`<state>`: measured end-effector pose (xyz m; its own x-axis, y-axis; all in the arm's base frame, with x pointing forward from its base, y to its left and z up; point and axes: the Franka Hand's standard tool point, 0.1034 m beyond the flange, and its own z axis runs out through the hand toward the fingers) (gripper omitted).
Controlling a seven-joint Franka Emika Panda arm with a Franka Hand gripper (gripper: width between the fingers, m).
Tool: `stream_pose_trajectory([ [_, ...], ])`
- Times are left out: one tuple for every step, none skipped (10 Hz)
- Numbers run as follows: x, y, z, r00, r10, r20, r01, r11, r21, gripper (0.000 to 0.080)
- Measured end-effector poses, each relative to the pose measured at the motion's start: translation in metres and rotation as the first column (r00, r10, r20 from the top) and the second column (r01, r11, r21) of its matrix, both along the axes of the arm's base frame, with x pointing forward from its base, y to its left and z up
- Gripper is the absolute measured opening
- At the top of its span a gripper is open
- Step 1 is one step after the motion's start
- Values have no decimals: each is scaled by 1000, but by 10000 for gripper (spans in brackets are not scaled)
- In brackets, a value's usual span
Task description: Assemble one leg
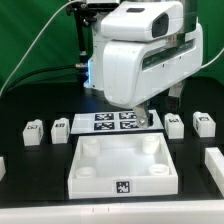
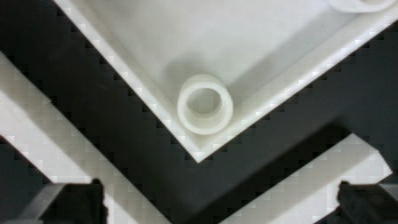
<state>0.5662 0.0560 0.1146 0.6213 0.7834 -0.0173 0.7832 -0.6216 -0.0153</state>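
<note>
Two legs (image 1: pixel 33 131) stand on the table (image 1: pixel 15 110) at the exterior view's left. Next come the marker board (image 1: pixel 113 122) and the tray-like panel (image 1: pixel 95 183) with round corner sockets (image 2: pixel 205 105). Two other legs (image 1: pixel 174 126) stand at the right. The arm (image 1: pixel 135 55) hangs over the board's right end, its fingers (image 2: pixel 64 200) spread apart and grasping nothing.

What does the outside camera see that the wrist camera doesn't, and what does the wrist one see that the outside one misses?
Only the exterior view shows the legs, two to each side of the marker board, and the big white arm. Only the wrist view shows one round socket up close. Both show the white panel and the gripper, open and holding nothing.
</note>
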Motion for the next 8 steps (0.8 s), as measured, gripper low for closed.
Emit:
stream_pose_trajectory([
  [0, 0, 0, 1000, 0, 0, 0, 1000, 0, 649],
  [0, 0, 0, 1000, 0, 0, 0, 1000, 0, 649],
  [0, 0, 0, 1000, 0, 0, 0, 1000, 0, 649],
  [0, 0, 0, 1000, 16, 0, -16, 1000, 0, 649],
  [-1, 0, 0, 1000, 17, -1, -17, 1000, 0, 649],
  [-13, -1, -1, 997, 76, -7, -76, 997, -2, 649],
  [-30, -5, -2, 970, 242, -8, -242, 970, 0, 649],
  [-47, -9, -5, 936, 351, 1, -351, 936, 0, 649],
])
